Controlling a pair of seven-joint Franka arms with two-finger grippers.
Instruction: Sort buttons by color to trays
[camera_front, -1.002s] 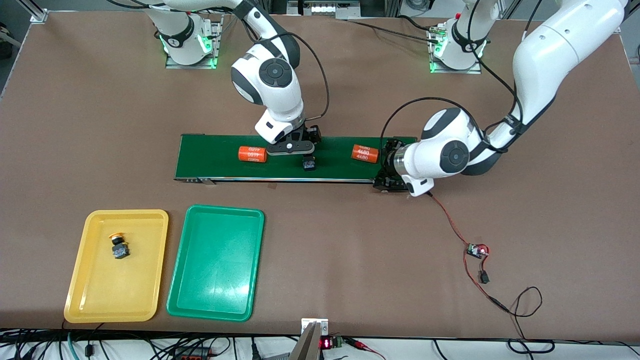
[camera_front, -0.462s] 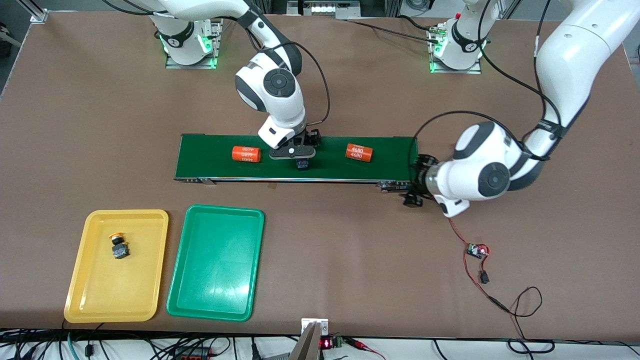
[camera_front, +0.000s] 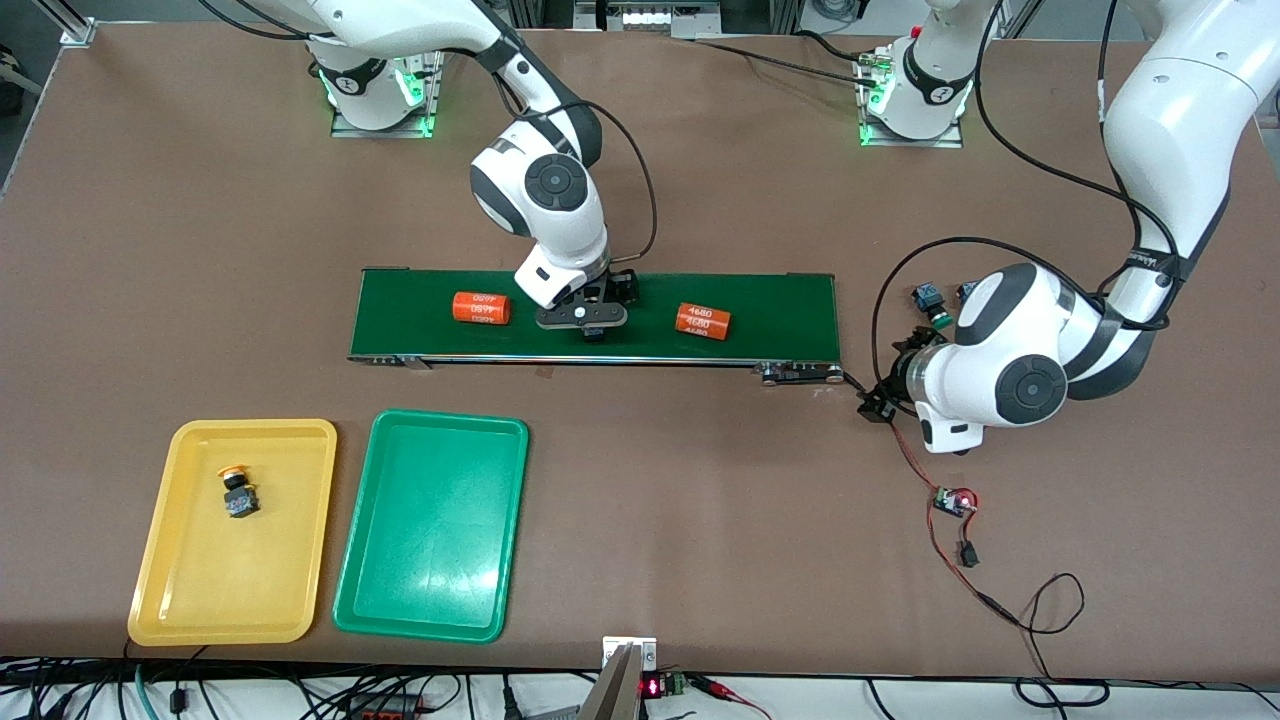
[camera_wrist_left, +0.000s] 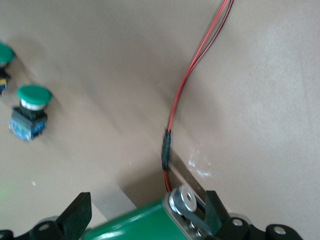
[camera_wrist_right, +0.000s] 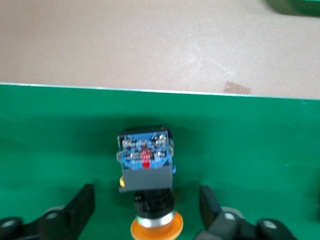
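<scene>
On the dark-green belt (camera_wrist_right: 50, 130) lies a button (camera_wrist_right: 146, 167) with a yellow-orange cap. My right gripper (camera_wrist_right: 147, 207) is low over it, open, one finger on each side of the cap and neither touching; in the front view this gripper (camera_front: 592, 330) is at mid-belt. My left gripper (camera_front: 880, 403) hangs open and empty at the belt's end toward the left arm; the belt's roller (camera_wrist_left: 182, 200) shows between its fingers. Two green-capped buttons (camera_wrist_left: 31, 107) (camera_front: 928, 300) lie on the table there. The yellow tray (camera_front: 170, 600) holds one yellow-capped button (camera_front: 237, 492). The green tray (camera_front: 432, 525) is empty.
Two orange cylinders (camera_front: 481, 308) (camera_front: 703, 321) lie on the belt, one on each side of my right gripper. A red-black wire (camera_wrist_left: 185, 85) runs from the belt's end to a small circuit board (camera_front: 952, 500) on the table.
My left arm has swung off the belt's end toward its own end of the table. My right gripper has come down around the button. Both cylinders have drifted toward the right arm's end.
</scene>
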